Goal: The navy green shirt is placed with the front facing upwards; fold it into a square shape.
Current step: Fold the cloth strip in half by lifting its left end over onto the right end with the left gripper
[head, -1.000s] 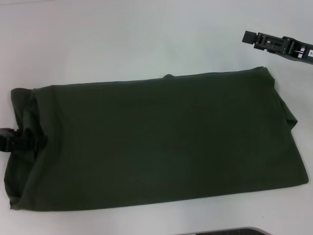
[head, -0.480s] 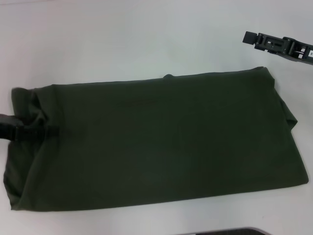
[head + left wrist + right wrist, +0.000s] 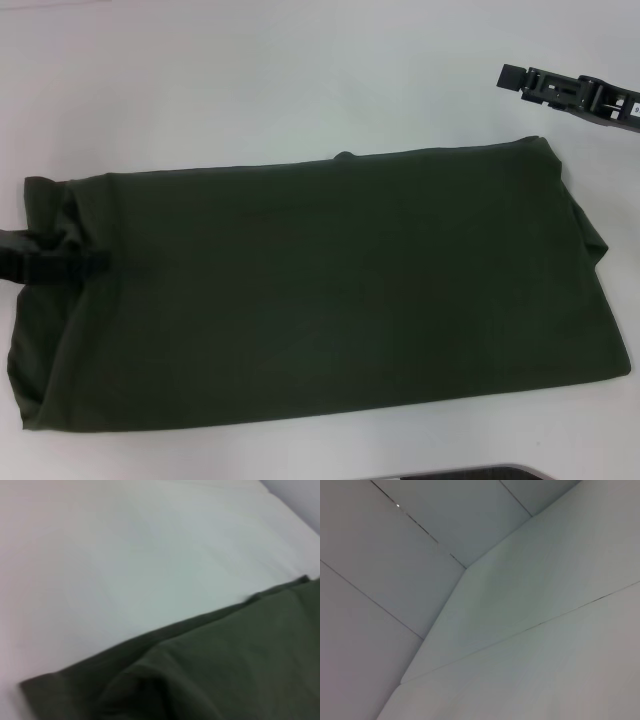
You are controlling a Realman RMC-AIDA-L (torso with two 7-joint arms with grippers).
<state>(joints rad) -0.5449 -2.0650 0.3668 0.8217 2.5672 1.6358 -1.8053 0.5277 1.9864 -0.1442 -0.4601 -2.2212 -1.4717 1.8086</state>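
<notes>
Cloth fills most of the head view: the navy green shirt [image 3: 320, 290] lies flat on the white table [image 3: 250, 70] as a long folded band running from the robot's left to its right, its plain dark olive surface up, with no lettering or label showing on the face in view. Its right end is fairly square, with a small flap of fabric sticking out past the edge, while its left end is bunched and rumpled. At that rumpled left end the left gripper [image 3: 85, 264] reaches in low from the table's left edge, its black fingers lying on the fabric and pointing toward the shirt's middle (whether they are apart, together or pinching cloth cannot be told). The left wrist view shows only the shirt's [image 3: 225, 670] far edge and a layered corner against the pale tabletop [image 3: 125, 555], with none of that arm's fingers in sight. The right gripper [image 3: 512, 77] hovers well apart from the shirt, beyond its far right corner, touching nothing; how its fingers stand cannot be told either, and its wrist view shows only pale flat surfaces.
</notes>
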